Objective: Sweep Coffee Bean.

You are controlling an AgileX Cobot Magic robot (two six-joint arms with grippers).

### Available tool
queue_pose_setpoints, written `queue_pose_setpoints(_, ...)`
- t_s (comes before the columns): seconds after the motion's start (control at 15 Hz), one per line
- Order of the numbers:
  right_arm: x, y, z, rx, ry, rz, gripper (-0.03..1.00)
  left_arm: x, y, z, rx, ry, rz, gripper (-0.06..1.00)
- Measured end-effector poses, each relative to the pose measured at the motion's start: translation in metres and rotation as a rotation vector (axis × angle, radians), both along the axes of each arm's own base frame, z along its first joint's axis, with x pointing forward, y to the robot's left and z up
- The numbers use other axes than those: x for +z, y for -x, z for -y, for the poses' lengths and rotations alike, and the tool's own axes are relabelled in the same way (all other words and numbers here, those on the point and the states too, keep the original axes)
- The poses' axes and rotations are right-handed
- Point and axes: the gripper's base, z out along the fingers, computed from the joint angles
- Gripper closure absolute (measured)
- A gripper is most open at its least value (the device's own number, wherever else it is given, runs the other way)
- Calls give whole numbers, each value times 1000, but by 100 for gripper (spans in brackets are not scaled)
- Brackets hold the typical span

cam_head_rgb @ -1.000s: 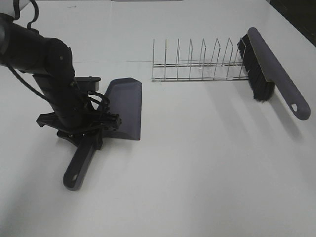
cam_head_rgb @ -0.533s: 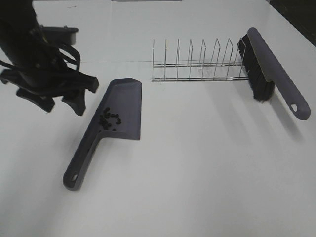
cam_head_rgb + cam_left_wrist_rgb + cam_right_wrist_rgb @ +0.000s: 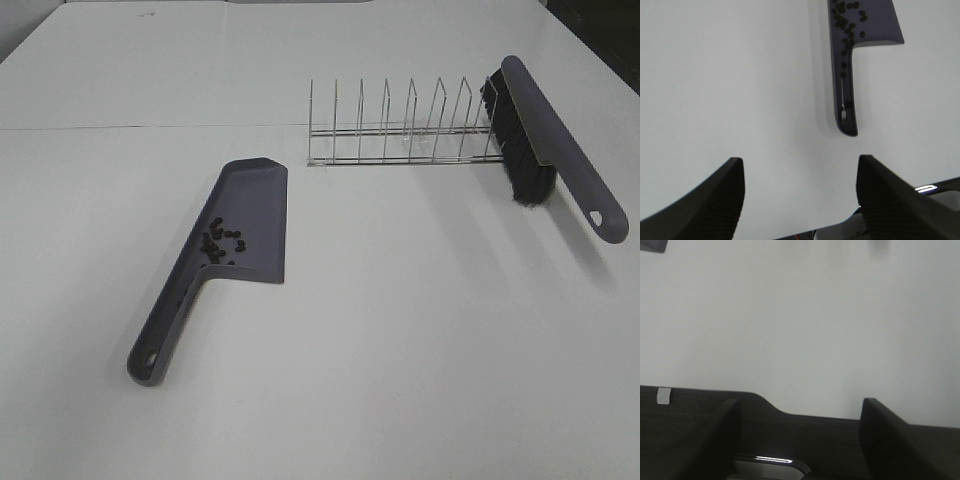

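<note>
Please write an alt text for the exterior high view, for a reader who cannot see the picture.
A grey dustpan lies on a white table with a small cluster of dark coffee beans in its pan. Further back stands a wire rack, and a black-bristled brush leans at its right end. No robot arm is in this view.

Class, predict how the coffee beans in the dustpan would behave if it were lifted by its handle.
The coffee beans look small, rounded and loose, so they would probably roll. The dustpan looks shallow, so tilting may spill them.
</note>
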Motion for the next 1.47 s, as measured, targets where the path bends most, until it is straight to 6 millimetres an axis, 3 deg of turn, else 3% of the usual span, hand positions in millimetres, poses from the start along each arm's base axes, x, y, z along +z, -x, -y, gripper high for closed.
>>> queue_pose_setpoints(0.07, -6, 4, 0, 18, 8, 15, 41, -4, 20, -9, 1, 2, 4, 36)
queue_pose_setpoints(0.13, -6, 5, -2, 53, 8, 74, 41, -19, 62, -29, -4, 10, 23, 36)
queue_pose_setpoints(0.2, -6, 4, -3, 79, 18, 93, 41, -30, 83, -39, -14, 11, 41, 36)
queue_pose_setpoints(0.4, -2, 1, -3, 136, 66, 157, 41, -54, 131, -61, -63, 48, 184, 35)
queue_pose_setpoints(0.6, -5, -3, -3, 138, 75, 190, 41, -72, 159, -73, -125, 110, 403, 35)
queue_pose_setpoints(0.87, -9, -3, -3, 146, 79, 171, 41, -76, 176, -74, -250, 131, 497, 35)
queue_pose_setpoints(1.47, -11, -3, -2, 147, 81, 163, 41, -77, 177, -71, -296, 137, 495, 35)
